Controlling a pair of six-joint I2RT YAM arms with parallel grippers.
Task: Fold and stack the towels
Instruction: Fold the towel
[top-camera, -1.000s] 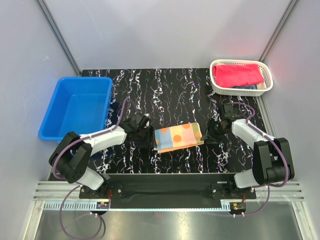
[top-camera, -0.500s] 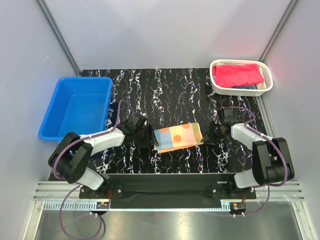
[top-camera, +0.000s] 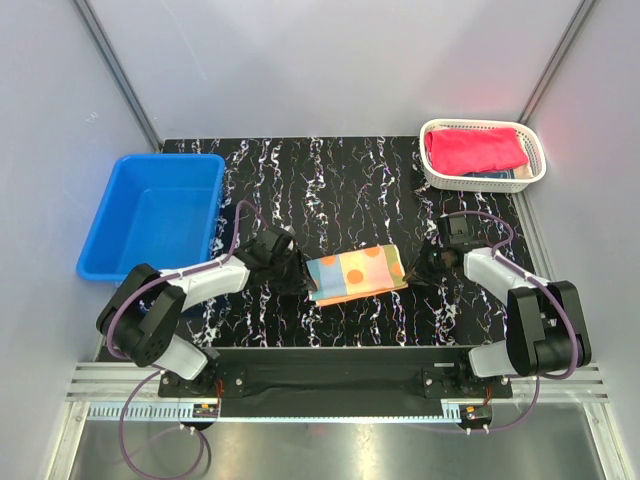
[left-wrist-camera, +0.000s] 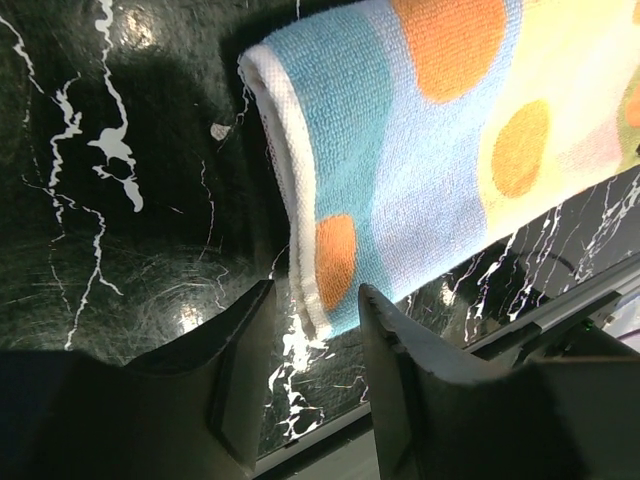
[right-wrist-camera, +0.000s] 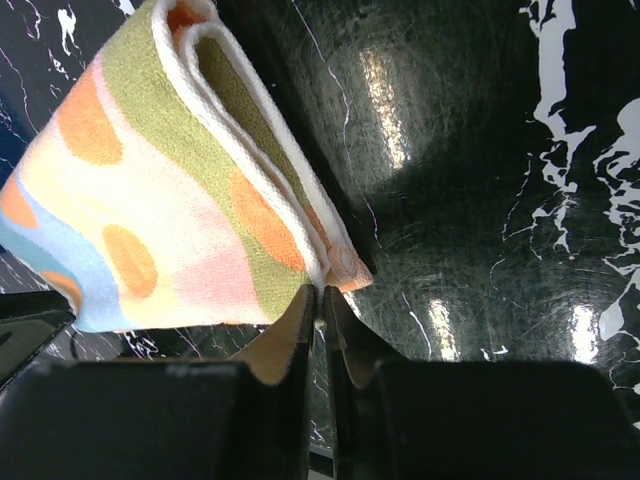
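- The dotted towel (top-camera: 355, 272) is folded on the black table (top-camera: 340, 190), right between the two grippers, one at each short end.
- Left gripper (left-wrist-camera: 315, 295): the towel's left end runs down into the gap between its fingers (left-wrist-camera: 240, 360), with the near corner sitting just inside the tips.
- Those left jaws are clearly apart. They've got room on both sides of the cloth and aren't squeezing anything.
- Right gripper (right-wrist-camera: 318, 292): the towel's right corner sits just at the tips, a hair to one side.
- The right jaws are basically together, with only a dark sliver between the fingers (right-wrist-camera: 280, 350). I honestly can't tell if any cloth is pinched in there.
- The towel's long axis runs left to right across the table, tilted a bit so the right end sits slightly farther from the arm bases.
- The left end shows layered white hems. At the right end the layers show as stacked folds (pretty neat, actually).
- A red towel (top-camera: 475, 148) lies in the white basket (top-camera: 428, 165) at the far right corner, well apart from the grippers.
- A blue bin (top-camera: 150, 215) sits on the left side.
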